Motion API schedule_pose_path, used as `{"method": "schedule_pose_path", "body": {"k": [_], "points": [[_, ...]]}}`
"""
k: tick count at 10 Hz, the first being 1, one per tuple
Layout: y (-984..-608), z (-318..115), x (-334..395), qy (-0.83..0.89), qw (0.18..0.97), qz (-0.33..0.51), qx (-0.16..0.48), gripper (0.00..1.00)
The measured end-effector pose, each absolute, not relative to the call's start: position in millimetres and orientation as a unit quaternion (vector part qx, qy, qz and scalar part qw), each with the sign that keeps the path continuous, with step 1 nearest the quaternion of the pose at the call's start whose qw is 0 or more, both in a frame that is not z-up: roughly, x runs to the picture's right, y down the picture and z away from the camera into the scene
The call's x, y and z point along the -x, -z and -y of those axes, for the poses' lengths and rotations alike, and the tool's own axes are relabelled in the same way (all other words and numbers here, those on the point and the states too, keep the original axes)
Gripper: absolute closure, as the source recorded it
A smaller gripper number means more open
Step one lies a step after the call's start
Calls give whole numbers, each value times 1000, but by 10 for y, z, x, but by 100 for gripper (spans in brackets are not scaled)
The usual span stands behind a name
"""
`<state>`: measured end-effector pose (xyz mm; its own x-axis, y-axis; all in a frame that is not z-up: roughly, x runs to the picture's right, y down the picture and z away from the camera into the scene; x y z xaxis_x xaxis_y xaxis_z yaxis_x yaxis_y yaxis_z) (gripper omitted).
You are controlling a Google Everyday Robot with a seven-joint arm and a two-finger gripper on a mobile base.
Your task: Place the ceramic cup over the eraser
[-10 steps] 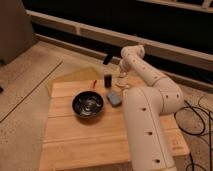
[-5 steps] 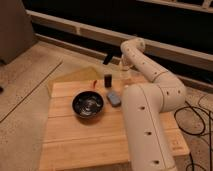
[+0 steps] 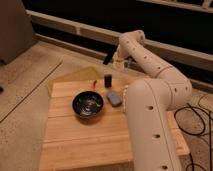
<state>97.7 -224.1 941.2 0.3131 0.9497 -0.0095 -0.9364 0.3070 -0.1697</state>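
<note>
The gripper (image 3: 119,59) hangs in the air just behind the eraser (image 3: 108,80) and a little to its right, above the far edge of the table (image 3: 80,145). Its jaws are closed. A small pale shape sits between them that reads as the cup (image 3: 120,63), so I judge the cup to be held there, off the table, though its outline blends into the pale wrist. Whether its mouth faces down I cannot tell.

The eraser stands upright on the wood, a narrow dark block with the grey slab close in front of it. That closeness matters: the cup needs room to come down over the block without its rim catching a neighbour.

The bowl (image 3: 88,104) lies in front of the eraser and to its left, near but apart from it. A flat grey slab (image 3: 114,98) rests just in front of the eraser, between it and the robot's body. A small red thing (image 3: 94,82) lies left of the eraser; what it is I cannot tell.

The arm (image 3: 150,65) arches over from the right of the eraser, which keeps it off the bowl and slab and lets the gripper approach from above. The cup looks carried high enough to pass over the block's top. The covering is not yet done; the cup must be centred over the eraser before it is lowered, or the rim may tip the block.
</note>
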Motion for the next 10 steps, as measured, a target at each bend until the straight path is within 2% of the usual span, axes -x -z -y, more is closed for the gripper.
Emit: {"method": "schedule_pose_path", "body": {"k": [4,10], "points": [[-9019,2384,-665,-562,819,94,61,100],[-8731,2090,-366,-538,834,97,70,100]]}}
